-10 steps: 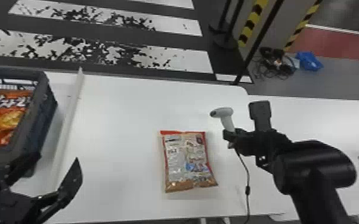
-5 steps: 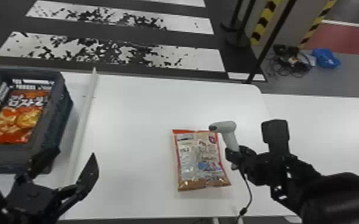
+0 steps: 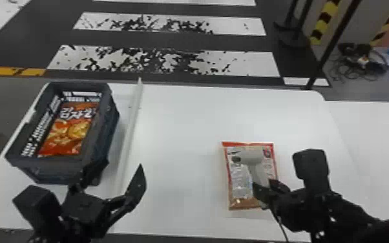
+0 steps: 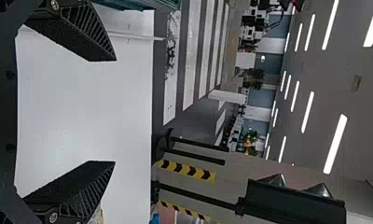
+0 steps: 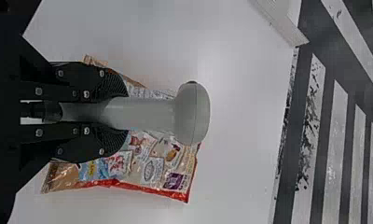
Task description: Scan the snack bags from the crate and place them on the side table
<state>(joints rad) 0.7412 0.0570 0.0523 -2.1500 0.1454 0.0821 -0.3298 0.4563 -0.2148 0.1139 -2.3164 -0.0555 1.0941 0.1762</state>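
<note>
1 crated bag [image 3: 69, 131] shows in head view.

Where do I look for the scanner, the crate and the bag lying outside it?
Scanner [image 5: 193, 113]: right wrist view, on its rounded head.
Crate [image 3: 55, 170]: head view, on its outer wall nearest the robot.
Bag [image 3: 240, 181]: head view, on its upward face, beneath the scanner.

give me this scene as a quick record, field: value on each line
scanner: light grey handheld scanner, above the table bag
right gripper: closed around the scanner's handle
left gripper: open, nothing between its fingers
table bag: red-edged printed plastic snack bag, flat on the white table
crate: dark grey plastic crate, left of the table bag
crate contents: orange-red snack bag
</note>
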